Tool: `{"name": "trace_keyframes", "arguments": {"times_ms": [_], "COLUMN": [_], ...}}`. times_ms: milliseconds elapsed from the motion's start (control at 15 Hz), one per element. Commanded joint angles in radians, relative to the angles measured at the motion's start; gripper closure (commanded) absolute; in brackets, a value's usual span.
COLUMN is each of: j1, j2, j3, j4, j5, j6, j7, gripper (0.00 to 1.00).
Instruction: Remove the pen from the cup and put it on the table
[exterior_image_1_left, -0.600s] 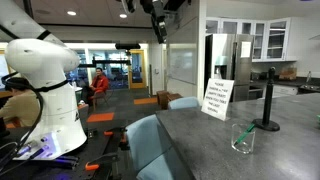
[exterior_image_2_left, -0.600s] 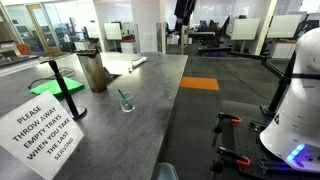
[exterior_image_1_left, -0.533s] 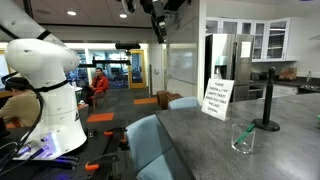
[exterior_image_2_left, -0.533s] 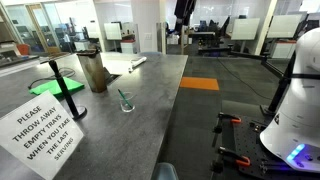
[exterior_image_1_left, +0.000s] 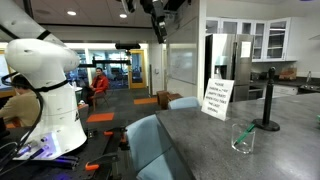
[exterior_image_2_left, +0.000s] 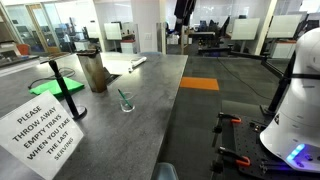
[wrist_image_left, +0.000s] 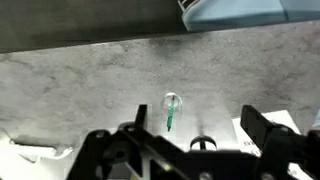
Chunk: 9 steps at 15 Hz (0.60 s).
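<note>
The clear cup (exterior_image_1_left: 243, 138) stands on the dark grey table (exterior_image_1_left: 200, 150) with the thin green pen (exterior_image_1_left: 247, 131) leaning inside it. It shows in both exterior views; the cup (exterior_image_2_left: 126, 101) holds the pen (exterior_image_2_left: 123, 96). In the wrist view the cup (wrist_image_left: 173, 101) and pen (wrist_image_left: 171, 116) lie far below, seen from above. My gripper (wrist_image_left: 190, 140) is open and empty, high above the table. It shows near the top edge of both exterior views (exterior_image_1_left: 160, 20) (exterior_image_2_left: 183, 12).
A black post with a round base (exterior_image_1_left: 268, 108) and a white paper sign (exterior_image_1_left: 217, 98) stand near the cup. A brown paper bag (exterior_image_2_left: 93, 70), a green sheet (exterior_image_2_left: 62, 88) and papers lie on the table. Blue chairs (exterior_image_1_left: 155, 140) stand at the table's edge.
</note>
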Motion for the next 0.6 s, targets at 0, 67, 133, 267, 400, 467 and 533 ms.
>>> {"name": "trace_keyframes", "arguments": {"times_ms": [0,67,133,267,400,467,533], "j1": [0.021,0.021,0.027,0.021,0.018,0.015,0.012], "j2": [0.098,0.142,0.195,0.319,0.458,0.525,0.599], "j3": [-0.032,-0.037,-0.05,-0.062,-0.07,-0.073,-0.073], "j4": [0.051,0.062,0.082,0.125,0.186,0.222,0.261], "j5": [0.024,0.023,0.036,0.042,0.054,0.06,0.076], "j6": [0.041,0.09,0.124,0.223,0.307,0.334,0.379], "j7": [-0.04,-0.045,-0.059,-0.069,-0.081,-0.085,-0.065], "gripper": [0.0,0.0,0.0,0.0,0.0,0.0,0.0]}}
